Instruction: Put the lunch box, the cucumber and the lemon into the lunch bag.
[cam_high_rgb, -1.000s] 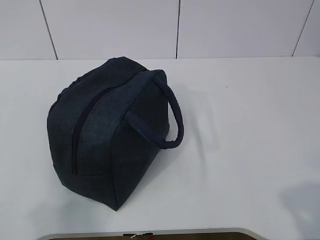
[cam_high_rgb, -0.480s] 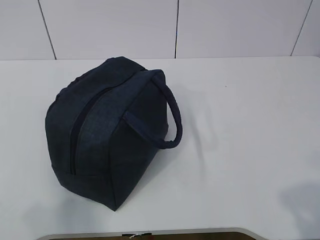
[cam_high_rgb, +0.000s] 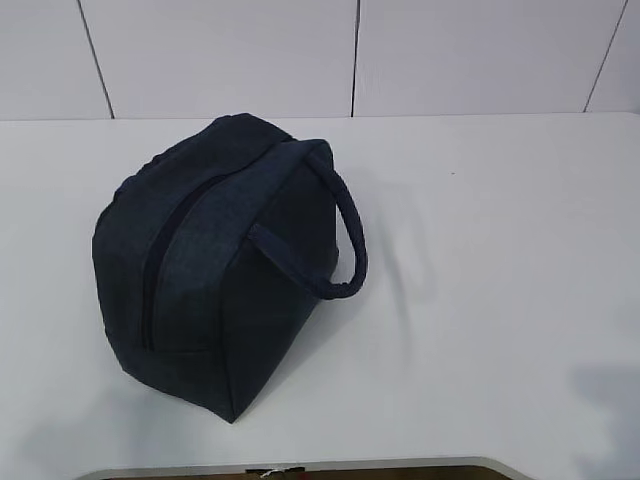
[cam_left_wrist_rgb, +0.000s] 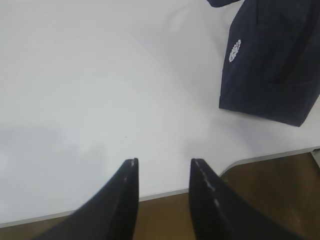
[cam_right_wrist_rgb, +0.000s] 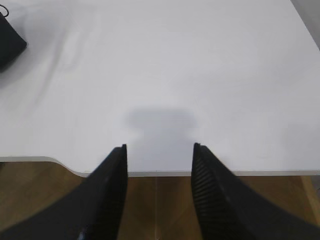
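The dark navy lunch bag (cam_high_rgb: 225, 265) stands on the white table (cam_high_rgb: 480, 250) left of centre, its zipper shut and one loop handle (cam_high_rgb: 345, 240) arching to the right. A corner of it shows in the left wrist view (cam_left_wrist_rgb: 272, 65) and the right wrist view (cam_right_wrist_rgb: 9, 42). The lunch box, the cucumber and the lemon are out of view. My left gripper (cam_left_wrist_rgb: 163, 161) is open and empty above the table's front edge. My right gripper (cam_right_wrist_rgb: 159, 146) is open and empty above the front edge too. Neither gripper shows in the exterior view.
A white panelled wall (cam_high_rgb: 350, 55) stands behind the table. Brown floor (cam_right_wrist_rgb: 160, 210) lies below the table's front edge. A shadow (cam_high_rgb: 610, 410) falls on the table at the front right.
The bag sits almost as before, with only a slight wobble. The shadow at the front right has slid toward the right edge.
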